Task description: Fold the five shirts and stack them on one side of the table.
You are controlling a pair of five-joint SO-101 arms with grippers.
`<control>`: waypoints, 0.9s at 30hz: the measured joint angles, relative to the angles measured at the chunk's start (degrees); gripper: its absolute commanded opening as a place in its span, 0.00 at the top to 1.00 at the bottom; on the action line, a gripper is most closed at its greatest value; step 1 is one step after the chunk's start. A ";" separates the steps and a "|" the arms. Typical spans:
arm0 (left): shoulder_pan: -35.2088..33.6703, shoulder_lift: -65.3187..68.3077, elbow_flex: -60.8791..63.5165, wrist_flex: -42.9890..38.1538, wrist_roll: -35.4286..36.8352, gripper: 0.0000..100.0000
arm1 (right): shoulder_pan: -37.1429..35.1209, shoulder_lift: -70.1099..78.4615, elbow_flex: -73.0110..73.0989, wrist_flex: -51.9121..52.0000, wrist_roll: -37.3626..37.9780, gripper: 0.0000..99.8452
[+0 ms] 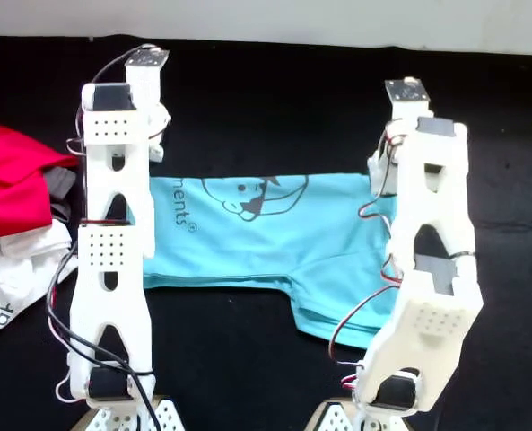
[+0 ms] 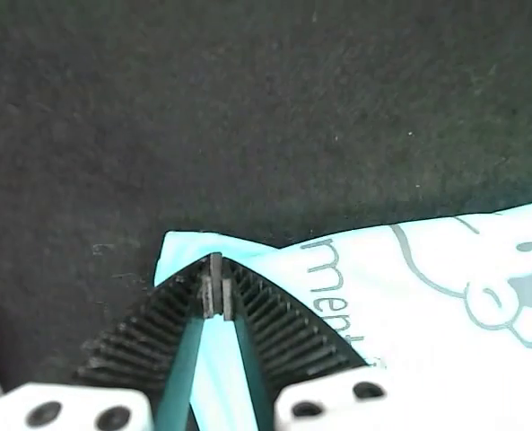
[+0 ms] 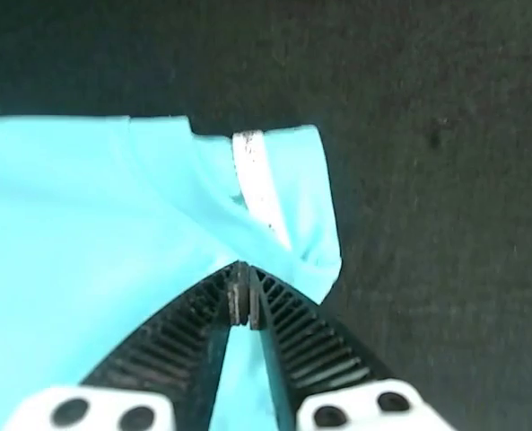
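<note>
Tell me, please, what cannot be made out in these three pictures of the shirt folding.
High view: the white arms hide both ends of the light blue printed cotton shirt.
High view: the picture's edge cuts the heap of red cloth and white cloth; its shirts cannot be counted.
Wrist views: the left hand and right hand cover the layers beneath them.

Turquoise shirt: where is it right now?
In the high view the turquoise shirt lies mid-table between both arms, right of the clothing pile; left gripper and right gripper are each shut and empty over an end.
</note>
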 measured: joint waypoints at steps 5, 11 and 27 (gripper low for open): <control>-0.26 -9.58 8.44 0.79 2.73 0.99 | -2.90 -12.04 4.40 3.43 0.00 0.99; 0.44 -33.93 38.77 0.26 2.99 0.99 | -9.05 -29.80 21.10 1.93 0.00 0.99; -0.44 -60.22 112.26 -41.23 -0.97 0.99 | -12.84 -42.37 66.11 -20.04 -0.09 0.99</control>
